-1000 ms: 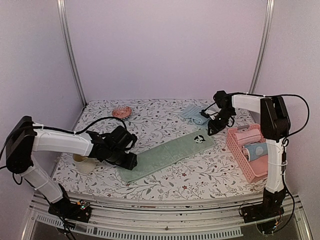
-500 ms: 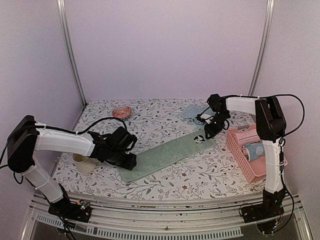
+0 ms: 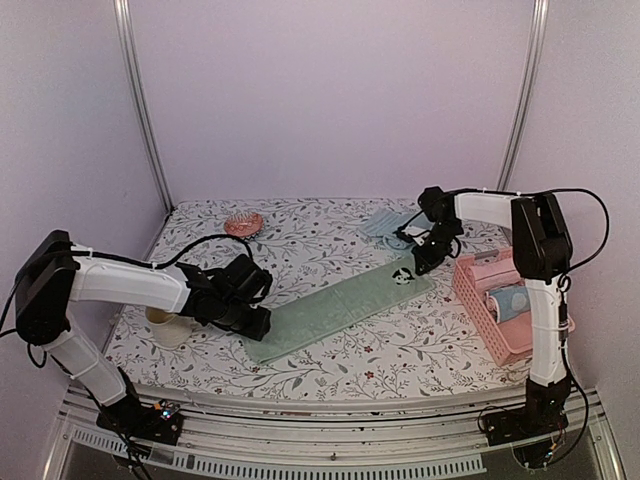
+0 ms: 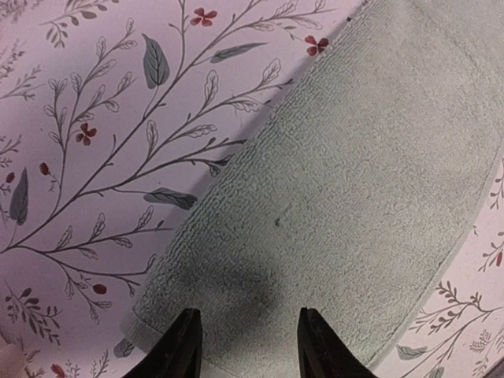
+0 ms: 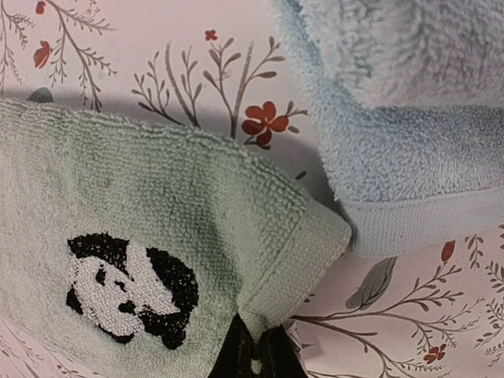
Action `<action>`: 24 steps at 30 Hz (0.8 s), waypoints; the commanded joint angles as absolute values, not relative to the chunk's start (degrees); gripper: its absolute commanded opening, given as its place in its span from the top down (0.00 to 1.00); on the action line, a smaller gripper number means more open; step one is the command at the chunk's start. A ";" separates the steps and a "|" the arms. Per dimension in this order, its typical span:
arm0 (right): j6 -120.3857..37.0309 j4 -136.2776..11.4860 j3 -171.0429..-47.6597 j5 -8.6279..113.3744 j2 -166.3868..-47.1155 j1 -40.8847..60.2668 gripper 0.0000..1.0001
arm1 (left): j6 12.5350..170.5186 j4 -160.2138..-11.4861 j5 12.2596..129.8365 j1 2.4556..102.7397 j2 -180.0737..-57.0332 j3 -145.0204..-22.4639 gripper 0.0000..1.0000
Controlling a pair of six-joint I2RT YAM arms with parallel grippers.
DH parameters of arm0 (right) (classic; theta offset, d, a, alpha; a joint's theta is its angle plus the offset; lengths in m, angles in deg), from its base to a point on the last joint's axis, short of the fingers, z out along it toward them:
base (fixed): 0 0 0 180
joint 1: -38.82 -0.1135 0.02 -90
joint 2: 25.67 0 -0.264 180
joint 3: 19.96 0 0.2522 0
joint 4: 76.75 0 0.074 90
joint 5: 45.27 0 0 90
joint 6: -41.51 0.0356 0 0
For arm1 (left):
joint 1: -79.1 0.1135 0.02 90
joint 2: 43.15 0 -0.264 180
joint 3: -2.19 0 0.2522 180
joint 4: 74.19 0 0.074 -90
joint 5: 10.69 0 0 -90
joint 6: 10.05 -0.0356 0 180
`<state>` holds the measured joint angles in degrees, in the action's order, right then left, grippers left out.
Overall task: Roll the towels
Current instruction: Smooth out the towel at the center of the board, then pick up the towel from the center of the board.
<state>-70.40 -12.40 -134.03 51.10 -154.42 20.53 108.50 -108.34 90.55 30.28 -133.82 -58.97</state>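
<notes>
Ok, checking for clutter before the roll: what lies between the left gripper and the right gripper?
Only the green towel, flat on the tablecloth from left gripper to right gripper, seen in the top view.

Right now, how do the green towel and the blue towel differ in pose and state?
The green towel lies spread flat in a long strip; the blue towel sits bunched small beyond it. The green towel shows a panda patch; the blue towel shows none. The right hand pinches the green towel's short edge; no hand holds the blue towel. Both are terry.
</notes>
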 commanded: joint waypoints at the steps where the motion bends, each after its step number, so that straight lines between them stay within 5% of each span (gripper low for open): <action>1: -71.12 -10.67 -136.34 51.62 -154.85 22.19 0.97 | 108.68 -108.69 91.60 29.52 -134.31 -58.53 0.57; 24: -71.47 -3.75 -145.54 51.35 -149.63 25.36 0.97 | 108.33 -111.24 95.12 29.61 -134.91 -59.37 0.57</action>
